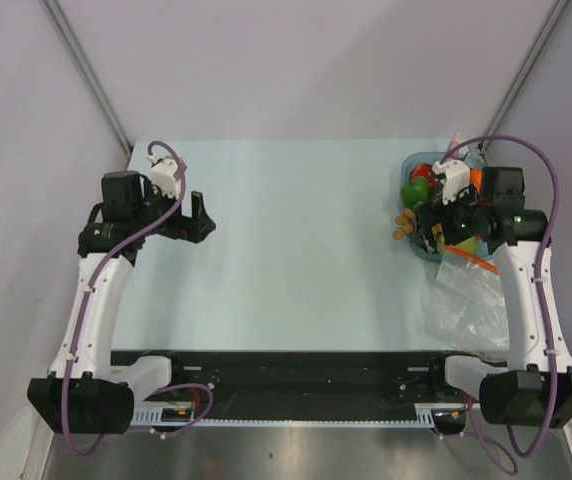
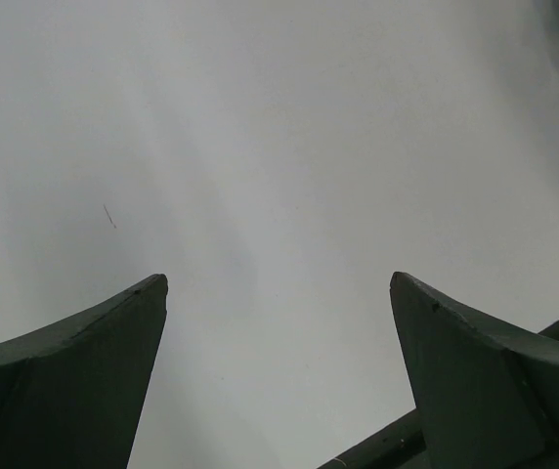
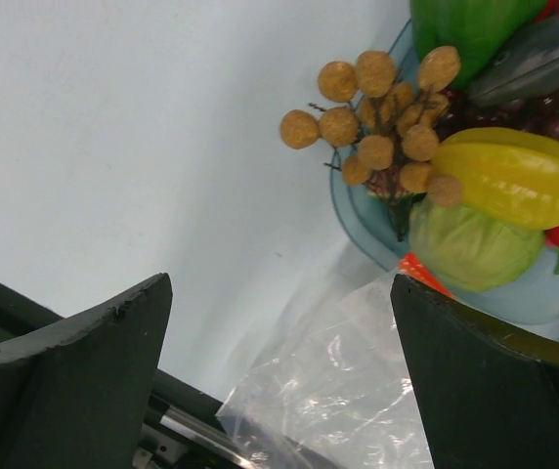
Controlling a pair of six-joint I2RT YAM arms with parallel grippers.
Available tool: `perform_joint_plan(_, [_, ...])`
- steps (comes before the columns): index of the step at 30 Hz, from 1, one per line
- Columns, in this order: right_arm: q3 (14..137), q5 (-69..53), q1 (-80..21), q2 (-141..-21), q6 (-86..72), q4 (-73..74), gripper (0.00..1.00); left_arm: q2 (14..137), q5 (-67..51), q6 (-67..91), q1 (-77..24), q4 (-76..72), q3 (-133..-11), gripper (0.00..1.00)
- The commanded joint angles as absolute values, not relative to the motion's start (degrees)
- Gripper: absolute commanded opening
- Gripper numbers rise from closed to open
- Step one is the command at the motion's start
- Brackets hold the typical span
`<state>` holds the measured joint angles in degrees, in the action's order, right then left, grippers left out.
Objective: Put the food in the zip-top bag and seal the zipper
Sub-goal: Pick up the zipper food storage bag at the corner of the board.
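Right end effector (image 3: 280, 283) spread, food (image 3: 509, 181) in blue tray (image 3: 543, 298), zip-top bag (image 3: 338, 391) beside

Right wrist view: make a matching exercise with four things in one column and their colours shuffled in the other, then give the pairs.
Things:
1. star fruit
2. cluster of small balls
3. cabbage
4. zip-top bag

Colours:
A. clear
B. yellow
C. tan
D. pale green

Pairs: 1-B, 2-C, 3-D, 4-A.
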<state>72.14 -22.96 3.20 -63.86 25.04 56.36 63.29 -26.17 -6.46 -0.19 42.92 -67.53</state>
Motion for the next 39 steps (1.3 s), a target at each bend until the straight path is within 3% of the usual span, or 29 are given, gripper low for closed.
perform_joint_plan(1, [80.9, -24.7, 6.6, -68.5, 32.2, 59.3, 1.00, 59.2, -28.2, -6.7, -0.2, 39.3, -66.3, 1.00])
perform_joint_plan(8, [86.9, -29.3, 16.1, -76.8, 52.4, 75.2, 1.00, 53.8, -39.9, -11.4, -0.2, 31.7, -60.6, 1.00])
perform_joint_plan(17, [82.2, -20.5, 34.1, -80.9, 80.8, 82.5, 1.00, 57.6, -58.4, -14.5, -0.8, 30.0, -59.9, 1.00])
perform_joint_plan(24, [81.1, -17.9, 40.3, -88.2, 90.0, 79.1, 1.00, 60.5, -56.1, -18.8, -5.7, 29.2, -62.2, 0.99])
perform_joint_plan(39, [72.9, -12.6, 39.6, -99.0, 97.9, 61.7, 1.00, 72.2, -51.9, -24.7, -14.1, 33.3, -70.7, 1.00])
